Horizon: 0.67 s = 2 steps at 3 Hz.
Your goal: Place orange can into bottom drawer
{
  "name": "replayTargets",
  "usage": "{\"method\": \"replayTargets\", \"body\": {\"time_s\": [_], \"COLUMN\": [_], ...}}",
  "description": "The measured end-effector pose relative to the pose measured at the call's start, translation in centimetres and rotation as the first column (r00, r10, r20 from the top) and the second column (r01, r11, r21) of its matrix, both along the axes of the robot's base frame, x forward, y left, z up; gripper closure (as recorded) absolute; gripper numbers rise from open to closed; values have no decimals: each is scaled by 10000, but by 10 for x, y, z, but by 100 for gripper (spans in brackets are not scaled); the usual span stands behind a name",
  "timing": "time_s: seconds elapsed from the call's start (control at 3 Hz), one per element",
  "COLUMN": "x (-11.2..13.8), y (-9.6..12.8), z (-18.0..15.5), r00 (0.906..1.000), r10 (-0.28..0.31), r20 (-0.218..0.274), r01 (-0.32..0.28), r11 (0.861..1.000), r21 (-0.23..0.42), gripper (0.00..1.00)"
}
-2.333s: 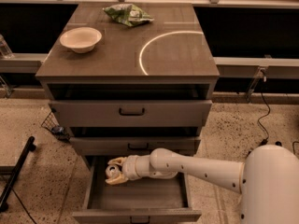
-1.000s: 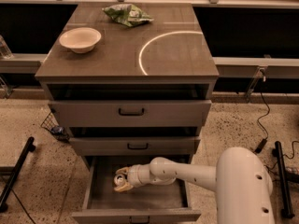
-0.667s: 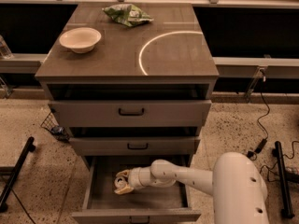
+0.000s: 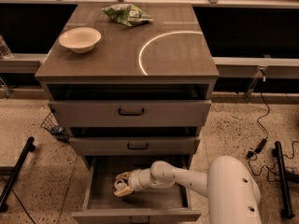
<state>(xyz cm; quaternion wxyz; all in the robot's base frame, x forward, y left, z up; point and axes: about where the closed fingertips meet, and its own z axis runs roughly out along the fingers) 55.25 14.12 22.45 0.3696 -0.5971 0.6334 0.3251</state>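
The bottom drawer (image 4: pixel 154 199) stands pulled open below the two shallower drawers, its grey floor showing. My gripper (image 4: pixel 122 185) reaches in from the right and sits low inside the drawer's left half, close to the floor. Its pale fingers (image 4: pixel 123 192) are opening around the orange can (image 4: pixel 120 185), of which only a small roundish part with the silver top shows between them. Whether the can touches the floor I cannot tell. My white arm (image 4: pixel 187 177) crosses the drawer's right side.
A cream bowl (image 4: pixel 80 38) and a green snack bag (image 4: pixel 127 14) lie on the cabinet top (image 4: pixel 177 55). The top drawer (image 4: pixel 131 112) and middle drawer (image 4: pixel 135 146) stick out slightly. Black stand legs (image 4: pixel 16 171) and a cable (image 4: pixel 261 125) are on the floor at either side.
My gripper has gone down with the can from above the drawer's opening to deep inside it, and the arm has lowered with it.
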Motion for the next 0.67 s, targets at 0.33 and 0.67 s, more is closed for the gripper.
{"method": "replayTargets", "body": {"time_s": [0.33,0.67], "x": [0,-1], "y": [1,1], "z": [-6,-8], "r00": [9999,9999], "r10": [1,-42], "r20": [-105,-155], "r01": [-1,43], "r11": [10000,10000], "r21": [30,90], "gripper": [62,32]}}
